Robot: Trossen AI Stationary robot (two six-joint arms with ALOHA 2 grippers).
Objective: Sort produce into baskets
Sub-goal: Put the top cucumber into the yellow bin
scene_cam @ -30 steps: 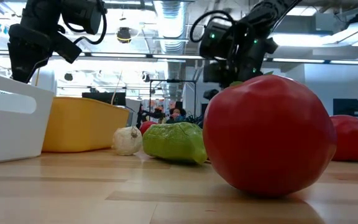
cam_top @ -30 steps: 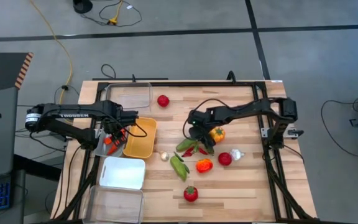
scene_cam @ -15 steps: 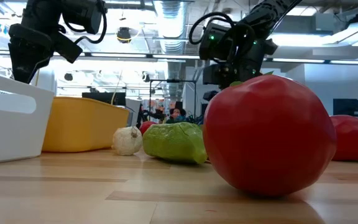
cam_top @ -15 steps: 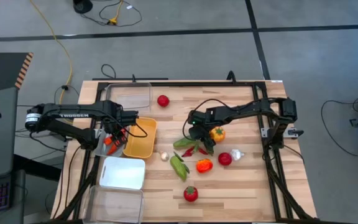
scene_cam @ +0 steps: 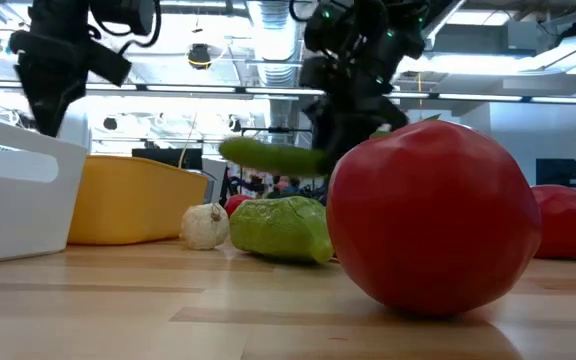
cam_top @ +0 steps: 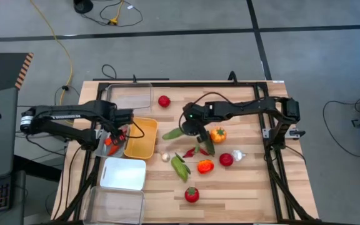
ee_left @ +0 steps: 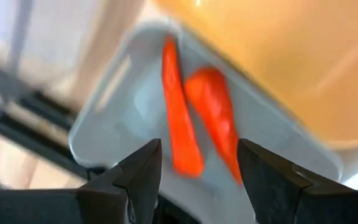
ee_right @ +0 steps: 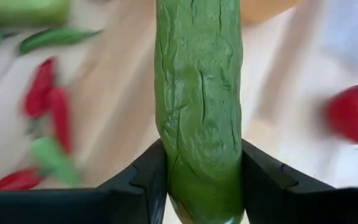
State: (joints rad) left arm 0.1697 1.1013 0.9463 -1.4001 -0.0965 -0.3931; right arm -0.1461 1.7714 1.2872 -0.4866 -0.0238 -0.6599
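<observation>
Near frame centre, the right hand clamped a cucumber above the tabletop for basket sorting, while the left hand hovered open-fingered over the carrots.

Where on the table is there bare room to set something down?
Bare wood lies between the lone tomato by the clear tray and the table's far right corner, and right of the near tomato. It is crowded around the chillies and the second cucumber.
</observation>
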